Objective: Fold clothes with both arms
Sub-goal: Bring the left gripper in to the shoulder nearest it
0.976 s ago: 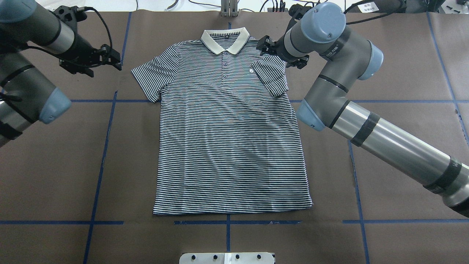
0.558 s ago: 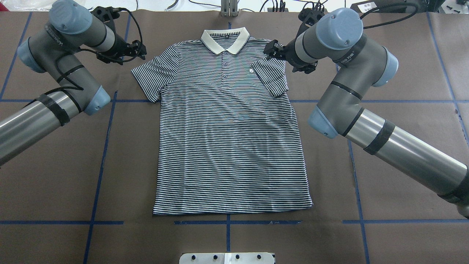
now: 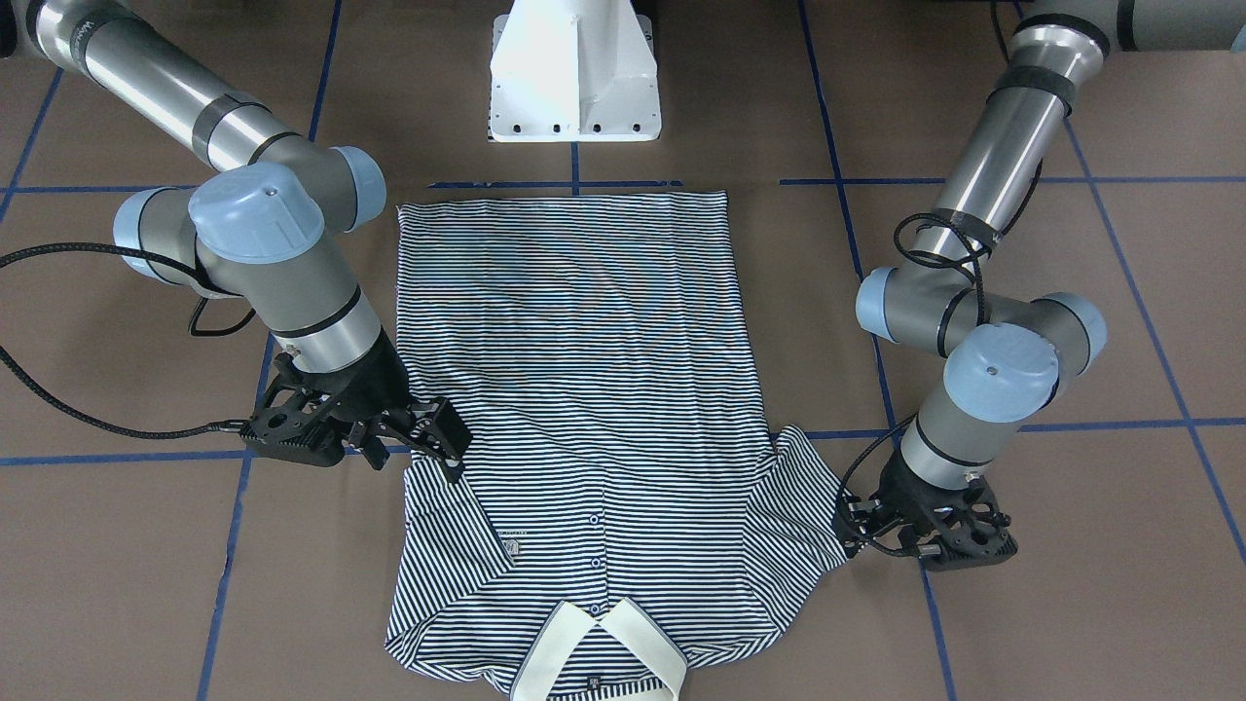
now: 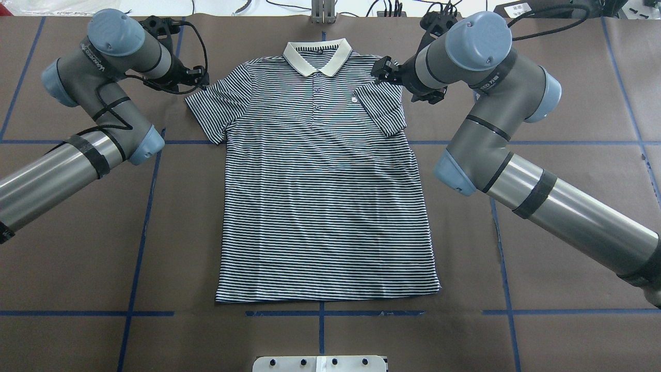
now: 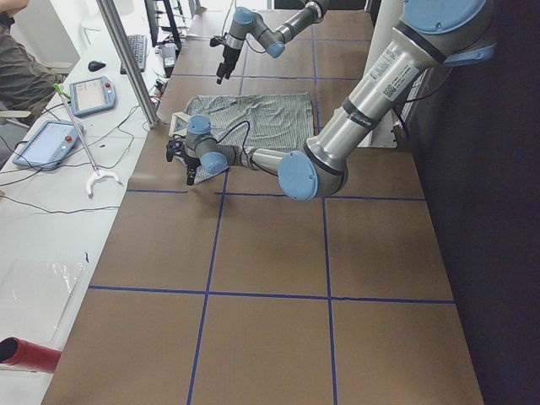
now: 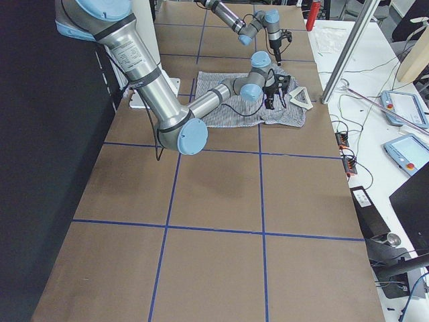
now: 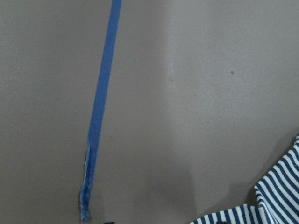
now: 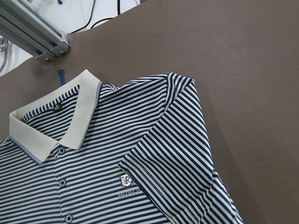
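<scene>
Striped polo [image 4: 320,196] flat on brown table [image 4: 67,258]

Shield-shaped chest logo [image 8: 125,180] on the navy-and-white striped polo shirt [image 8: 168,140] carried letters, with a line of lettering beneath; neither was legible. White print on the grey left arm [image 4: 93,53] and grey right arm [image 4: 490,82] was unreadable.

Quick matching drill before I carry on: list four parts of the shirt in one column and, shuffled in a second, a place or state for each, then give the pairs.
Column one
1. collar
2. bottom hem
3. sleeve on the robot's left
4. sleeve on the robot's right

Column two
A. folded in over the chest, beside the logo
B. plain cream, at the side far from the robot
C. spread out flat on the table
D. straight edge nearest the robot's base

Pairs: 1-B, 2-D, 3-C, 4-A
</scene>
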